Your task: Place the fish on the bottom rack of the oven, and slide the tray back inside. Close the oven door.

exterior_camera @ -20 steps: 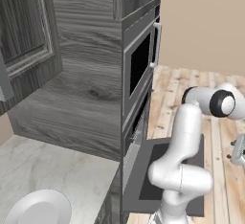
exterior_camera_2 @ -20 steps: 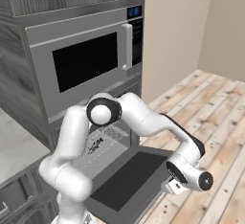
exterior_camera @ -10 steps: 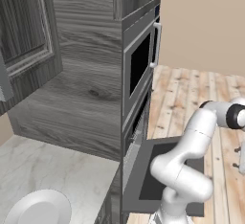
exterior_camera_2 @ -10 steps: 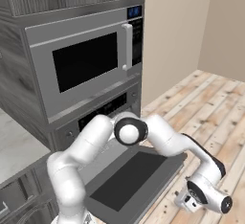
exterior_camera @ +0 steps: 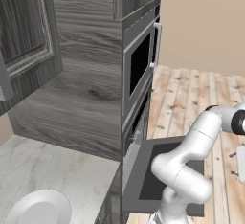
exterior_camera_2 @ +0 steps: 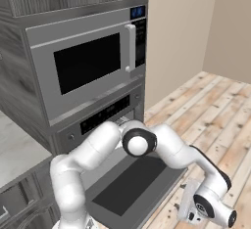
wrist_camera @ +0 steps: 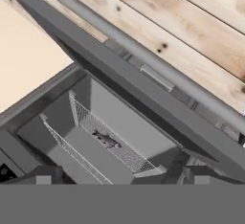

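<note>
Looking from the left base first: has swung the arm out past the open oven door (exterior_camera: pixel 139 170) since a second ago, away from the spot over it. Gripper (exterior_camera: pixel 240 163) now low by the wood floor (exterior_camera: pixel 191 89), at the right edge. Means the putting-down part looks done and the closing part looks next.

Looking from the right base: same story. Gripper hanging low, just past the outer edge of the door, which lies flat and open under the oven (exterior_camera_2: pixel 98 118).

Looking from the hand: two dark tips standing well apart, nothing between them. Up close, the silver handle (wrist_camera: pixel 143 55). Deep inside, the fish (wrist_camera: pixel 106 140) lying flat on the bottom rack (wrist_camera: pixel 86 122). Long way runs from upper left to lower right here, along the mesh. Too small to tell head from tail. Rack looks pushed in, so likely just the door left to lift.
</note>
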